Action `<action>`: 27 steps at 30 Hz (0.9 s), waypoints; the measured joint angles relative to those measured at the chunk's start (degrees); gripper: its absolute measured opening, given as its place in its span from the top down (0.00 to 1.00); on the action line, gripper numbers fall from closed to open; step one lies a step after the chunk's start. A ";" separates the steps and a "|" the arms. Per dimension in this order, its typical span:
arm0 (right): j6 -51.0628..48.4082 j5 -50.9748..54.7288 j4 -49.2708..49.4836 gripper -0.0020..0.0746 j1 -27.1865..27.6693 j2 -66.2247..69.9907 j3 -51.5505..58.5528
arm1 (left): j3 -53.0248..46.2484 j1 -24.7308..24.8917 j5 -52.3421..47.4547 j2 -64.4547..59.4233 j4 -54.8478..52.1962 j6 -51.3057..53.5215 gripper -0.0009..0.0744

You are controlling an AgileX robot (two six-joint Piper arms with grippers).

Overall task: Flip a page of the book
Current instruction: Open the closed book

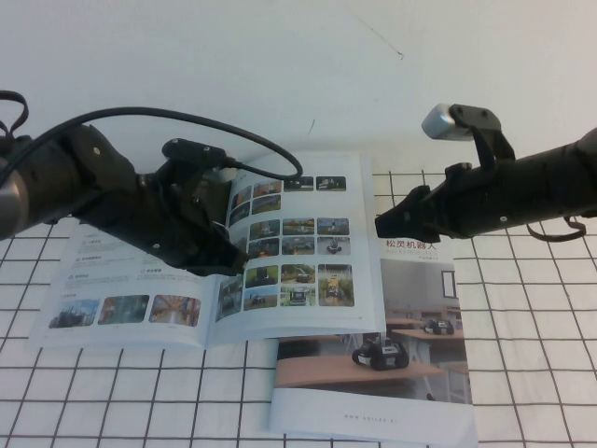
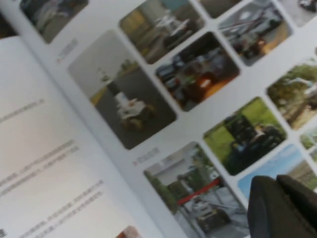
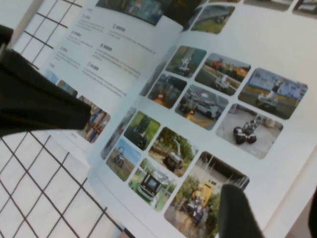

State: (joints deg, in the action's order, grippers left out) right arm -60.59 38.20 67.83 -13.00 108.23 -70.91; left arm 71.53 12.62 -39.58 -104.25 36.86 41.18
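The book (image 1: 121, 275) lies open on the checked cloth. Its right-hand page (image 1: 298, 252) shows rows of small colour photos, and the left leaf has text and a few photos. My left gripper (image 1: 227, 254) moves above the spine over the inner photos; in the left wrist view its fingers (image 2: 277, 208) are pressed together just above the page (image 2: 198, 99). My right gripper (image 1: 382, 225) is at the page's outer edge. In the right wrist view it (image 3: 273, 204) is open, one finger (image 3: 237, 213) over the photo page (image 3: 233, 99), the other beyond its edge.
A second brochure (image 1: 410, 373) with a robot-on-table cover lies partly under the open book at front right. The white cloth with a black grid (image 1: 532, 355) covers the table. The left arm's cable (image 1: 187, 126) arcs above the book. The left arm (image 3: 34, 104) shows dark in the right wrist view.
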 joint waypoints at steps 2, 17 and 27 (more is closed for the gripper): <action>0.00 0.10 0.11 0.55 0.00 0.61 0.00 | 0.00 -0.60 1.37 -0.53 -1.34 -3.23 0.99; -0.14 -0.44 3.47 0.43 -2.82 7.80 -3.62 | 0.27 -8.60 -3.00 -5.63 -1.02 -6.36 0.99; -0.14 -1.76 3.47 0.43 -2.82 10.87 -3.92 | 0.40 -8.69 -3.10 -7.33 -0.22 -6.36 0.99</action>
State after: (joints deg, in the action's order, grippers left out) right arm -60.73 36.45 71.30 -15.83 119.10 -74.83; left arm 71.94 3.93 -42.68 -111.58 36.63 34.82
